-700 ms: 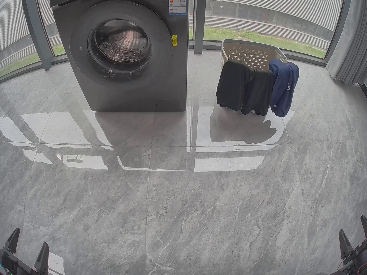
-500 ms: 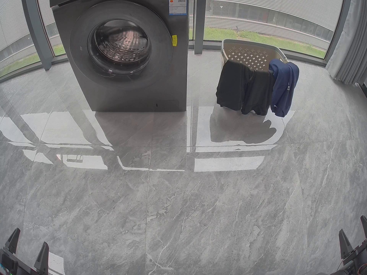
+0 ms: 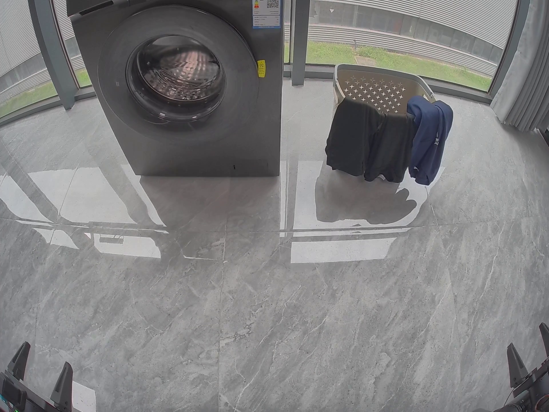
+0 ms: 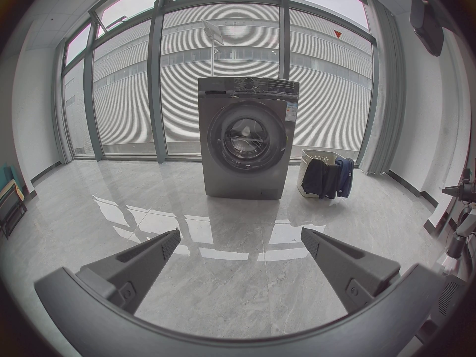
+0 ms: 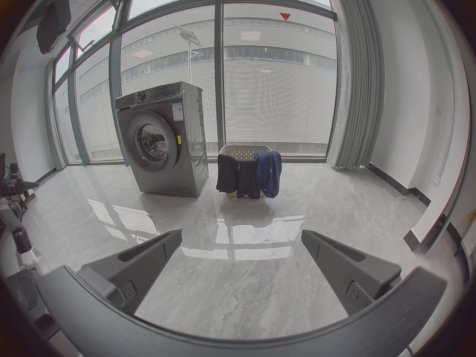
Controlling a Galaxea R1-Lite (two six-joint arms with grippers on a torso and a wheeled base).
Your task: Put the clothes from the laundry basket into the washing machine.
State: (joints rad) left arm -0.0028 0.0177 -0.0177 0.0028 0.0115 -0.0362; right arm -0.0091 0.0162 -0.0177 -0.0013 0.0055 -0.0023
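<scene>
Washing machine (image 3: 183,81), dark grey front-loader, stands on the glossy grey marble-pattern floor (image 3: 274,316) against the curved window wall (image 3: 400,24). Its round porthole (image 3: 176,75) faces the robot with the steel drum visible inside; a closed glass door covers it. The laundry basket (image 3: 380,75), beige with star-shaped holes in its back wall, sits on the floor to the machine's right, near it but apart, with a strip of bare floor between. Three garments are draped over the basket's front rim and hang down its outside. A black garment (image 3: 349,138) is nearest the machine, and a second black garment (image 3: 392,150) touches it at the middle. A navy blue garment (image 3: 430,138) hangs at the right corner, overlapping the edge of the second black one. All three hems hang close to the floor. What lies in the basket's bottom is hidden by the draped cloth. A grey curtain (image 3: 523,70) hangs at the far right of the window. The left gripper (image 4: 239,239) is held high over bare floor, well apart from machine and basket, its fingers (image 4: 148,254) spread wide with nothing between them. The right gripper (image 5: 241,239) is likewise high over bare floor and well back from the basket, its fingers (image 5: 337,259) spread wide and holding nothing.
</scene>
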